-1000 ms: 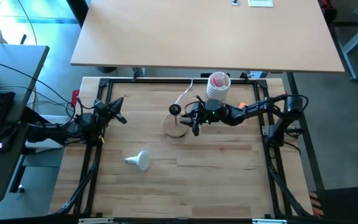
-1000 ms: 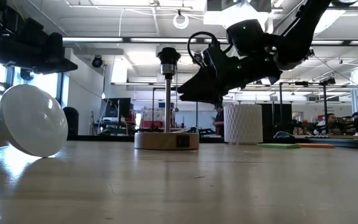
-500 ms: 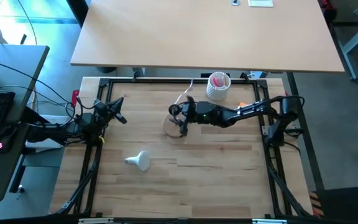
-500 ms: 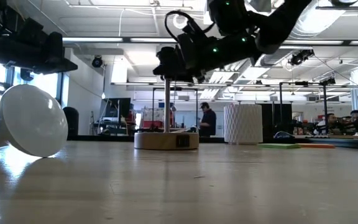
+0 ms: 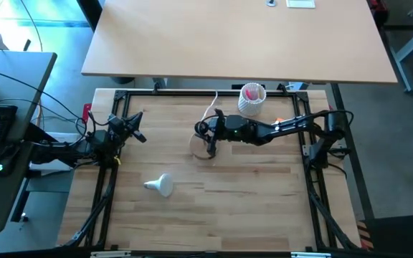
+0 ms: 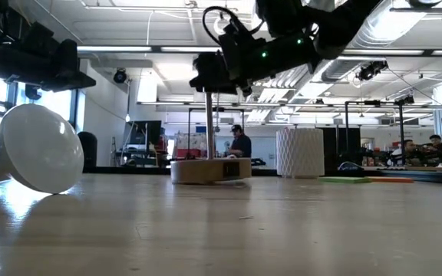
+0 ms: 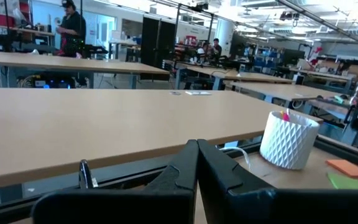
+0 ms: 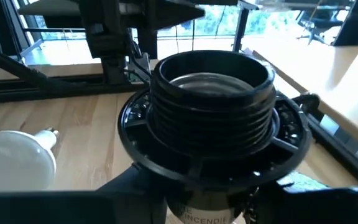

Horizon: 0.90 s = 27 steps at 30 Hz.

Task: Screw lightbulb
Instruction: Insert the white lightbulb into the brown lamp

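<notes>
Workshop benches and standing people are showing beyond the light wooden table (image 5: pixel 249 208). At the table's left edge, the left gripper (image 5: pixel 136 132) is waiting with its fingers pressed together. The lightbulb (image 5: pixel 160 185) is lying on its side, well apart from the socket (image 8: pixel 211 102). The right gripper (image 5: pixel 208 132) is clamping that empty socket on the lamp stand (image 6: pixel 209 170). Screwing is judged not yet begun.

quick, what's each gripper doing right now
Left gripper: shut, holding nothing, parked at the table's left edge.
Right gripper: closed on the black threaded socket atop the round wooden lamp stand.
</notes>
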Motion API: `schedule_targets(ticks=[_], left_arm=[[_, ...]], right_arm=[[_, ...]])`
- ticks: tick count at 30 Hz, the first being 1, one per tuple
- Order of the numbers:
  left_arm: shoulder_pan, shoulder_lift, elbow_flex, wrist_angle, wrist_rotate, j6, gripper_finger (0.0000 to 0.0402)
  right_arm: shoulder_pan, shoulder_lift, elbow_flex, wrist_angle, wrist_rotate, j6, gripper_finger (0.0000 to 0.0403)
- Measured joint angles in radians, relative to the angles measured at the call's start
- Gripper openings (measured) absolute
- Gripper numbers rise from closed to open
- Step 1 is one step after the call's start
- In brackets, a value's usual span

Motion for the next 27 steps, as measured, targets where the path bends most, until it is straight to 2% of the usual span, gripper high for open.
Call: schedule_targets(ticks=[5, 9, 19, 27], left_arm=[[0.000, 0.000, 0.000, 0.000, 0.003, -0.048, 0.0001], [0.000, 0.000, 0.000, 0.001, 0.004, -0.078, 0.0001], [0.000, 0.000, 0.000, 0.001, 0.004, -0.078, 0.0001], [0.000, 0.000, 0.000, 0.001, 0.004, -0.078, 0.0001]], right_arm=[[0.000, -0.090, -0.014, -0.065, 0.000, -0.038, 0.0136], [-0.007, -0.166, -0.091, -0.074, 0.010, -0.030, 0.0136], [0.005, -0.329, -0.354, 0.088, 0.188, 0.112, 0.0136], [0.162, -0.339, -0.397, 0.052, 0.347, 0.209, 0.0136]])
